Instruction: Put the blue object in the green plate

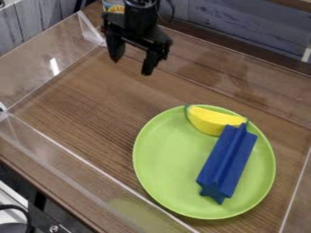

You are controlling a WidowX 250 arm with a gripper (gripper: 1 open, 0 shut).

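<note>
Lying diagonally, blue object [227, 162] on green plate [158, 155]

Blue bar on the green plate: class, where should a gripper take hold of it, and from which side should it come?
Grip the blue bar at mid-length, coming straight down from above, jaws closing across its narrow width. It lies flat on the green plate, long and thin. Its upper end touches or sits very close to the yellow wedge, so stay clear of that end. The gripper hangs open, away from the plate.
</note>
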